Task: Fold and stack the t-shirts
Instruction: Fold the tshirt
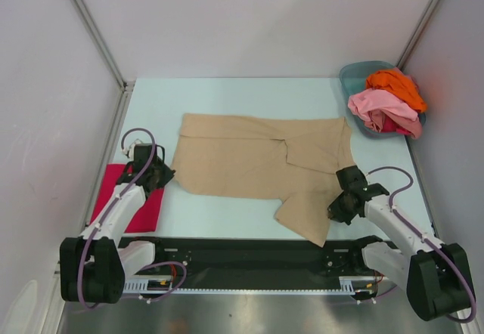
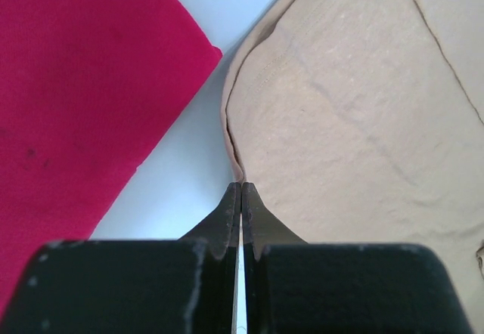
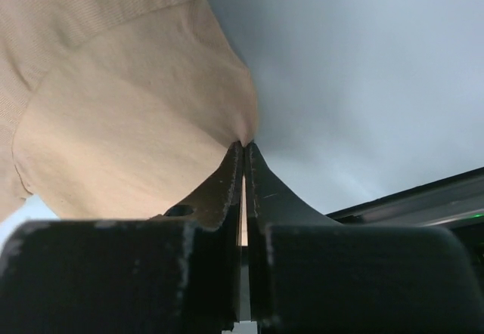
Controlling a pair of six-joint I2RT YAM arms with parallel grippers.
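A large tan t-shirt point(image 1: 257, 160) lies spread across the middle of the table, partly folded, with one sleeve reaching toward the near edge. My left gripper point(image 1: 168, 174) is shut on its left edge; the left wrist view shows the tan hem point(image 2: 363, 107) pinched at the tips of the left gripper point(image 2: 240, 187). My right gripper point(image 1: 334, 210) is shut on the shirt's near right part, and the cloth point(image 3: 113, 107) bunches to a point at the tips of this gripper point(image 3: 243, 145). A folded magenta-red t-shirt point(image 1: 147, 213) point(image 2: 76, 85) lies under the left arm.
A teal basin point(image 1: 354, 75) at the far right corner holds a pink t-shirt point(image 1: 382, 107) and an orange t-shirt point(image 1: 397, 85). White walls close in the table on three sides. A black rail point(image 1: 249, 255) runs along the near edge between the arm bases.
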